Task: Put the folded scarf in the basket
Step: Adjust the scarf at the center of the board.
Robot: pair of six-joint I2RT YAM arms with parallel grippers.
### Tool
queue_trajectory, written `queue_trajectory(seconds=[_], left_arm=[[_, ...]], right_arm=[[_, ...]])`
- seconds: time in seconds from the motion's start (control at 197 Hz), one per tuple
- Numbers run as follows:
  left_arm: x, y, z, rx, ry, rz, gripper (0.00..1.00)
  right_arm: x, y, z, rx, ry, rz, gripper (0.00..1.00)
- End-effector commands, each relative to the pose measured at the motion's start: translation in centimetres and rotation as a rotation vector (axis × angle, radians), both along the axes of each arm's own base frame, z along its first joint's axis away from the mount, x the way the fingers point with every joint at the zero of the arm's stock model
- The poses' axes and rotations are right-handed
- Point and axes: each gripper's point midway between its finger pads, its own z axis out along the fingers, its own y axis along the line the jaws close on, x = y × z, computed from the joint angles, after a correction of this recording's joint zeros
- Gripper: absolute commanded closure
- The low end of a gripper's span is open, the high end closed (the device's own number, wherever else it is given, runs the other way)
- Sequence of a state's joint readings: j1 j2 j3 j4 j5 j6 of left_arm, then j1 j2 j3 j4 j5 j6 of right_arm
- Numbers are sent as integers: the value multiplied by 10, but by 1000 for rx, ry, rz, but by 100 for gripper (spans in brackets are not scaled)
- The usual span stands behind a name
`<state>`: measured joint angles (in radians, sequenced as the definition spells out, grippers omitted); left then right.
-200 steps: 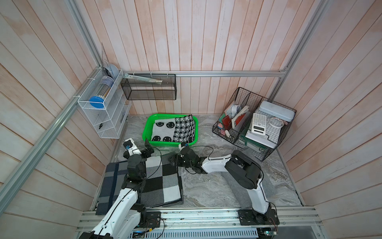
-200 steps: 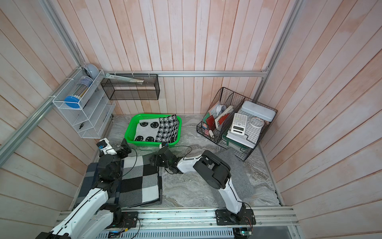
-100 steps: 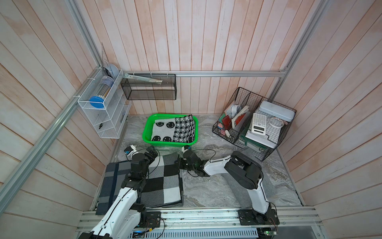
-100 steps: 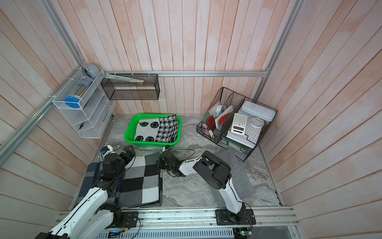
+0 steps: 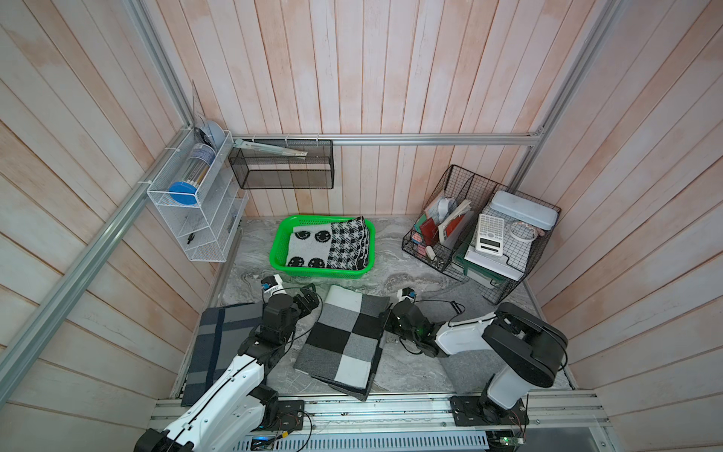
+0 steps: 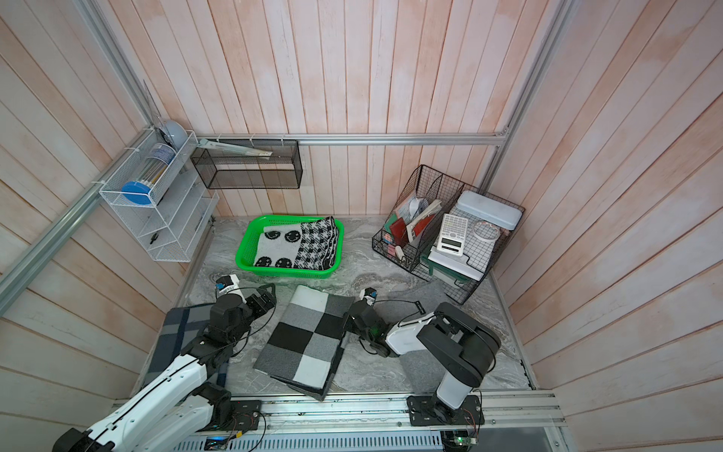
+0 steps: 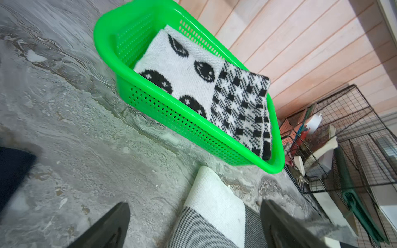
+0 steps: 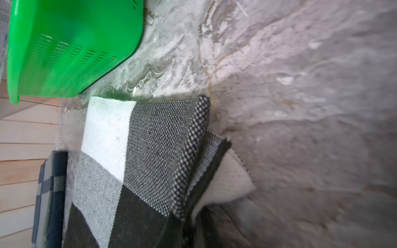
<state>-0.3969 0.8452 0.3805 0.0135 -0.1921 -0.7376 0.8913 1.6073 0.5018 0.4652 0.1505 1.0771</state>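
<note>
We look down on a marbled table (image 5: 385, 280) walled in pale boards (image 5: 352, 78), a left arm (image 5: 238, 375) and a right arm (image 5: 461, 338) reaching in from its near edge; the scarf (image 5: 344, 340), folded into a thick rectangle of black, grey and white blocks, lies flat on the table between them, its far end near the basket (image 5: 321, 273) but apart from it, so it is not yet in; the basket, bright green and perforated, stands by the back wall, and two folded knits, a smiley knit (image 5: 309, 248) and a houndstooth knit (image 5: 348, 246), fill most of it, so we judge the scarf must go on top of them; the left gripper (image 5: 310, 299) hovers just beside the scarf's far left corner with its jaws spread wide; the left wrist view shows that white corner lying between the jaws with no touch that we can see, which reads as lining up to take it; the right gripper (image 5: 386, 317) sits low against the scarf's right edge; the right wrist view shows the layers there parted and lifted a little, as if being gathered, but the gripper itself is a dark blur, and we cannot tell whether it pinches the cloth or stands apart; we judge that a hold at each side is meant to keep the fold from falling open on the lift; a navy plaid cloth (image 5: 219, 340) lies under the left arm, a grey cloth (image 5: 461, 371) under the right.
</note>
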Motion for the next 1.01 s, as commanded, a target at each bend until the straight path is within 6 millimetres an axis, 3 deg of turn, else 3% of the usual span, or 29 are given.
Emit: queue_trajectory(seconds=[0.0, 0.056, 0.127, 0.243, 0.355, 0.522, 0.745, 0.902, 1.009], left_arm=[[-1, -7, 7, 4, -5, -17, 0], [-5, -10, 4, -11, 23, -21, 0], [-12, -14, -2, -12, 66, -35, 0], [-26, -11, -15, -41, 131, 4, 0], [-39, -14, -27, -125, 178, 9, 0], [-61, -5, -43, -165, 299, 61, 0], [-93, 16, -69, -107, 504, 170, 0], [-103, 16, -88, -75, 604, 204, 0], [-103, 12, -97, -34, 637, 209, 1]], right_arm=[[-26, -39, -26, -199, 103, 13, 59], [-29, -48, -19, -258, 106, 26, 44], [-29, -58, -7, -325, 96, 31, 37], [-18, -68, 14, -440, 50, 98, 29], [-1, -65, 23, -467, 33, 163, 28], [24, -46, 26, -419, 71, 223, 27], [35, -16, 0, -341, 202, 326, 29], [30, -16, -11, -318, 232, 308, 37], [21, -25, -13, -320, 243, 292, 52]])
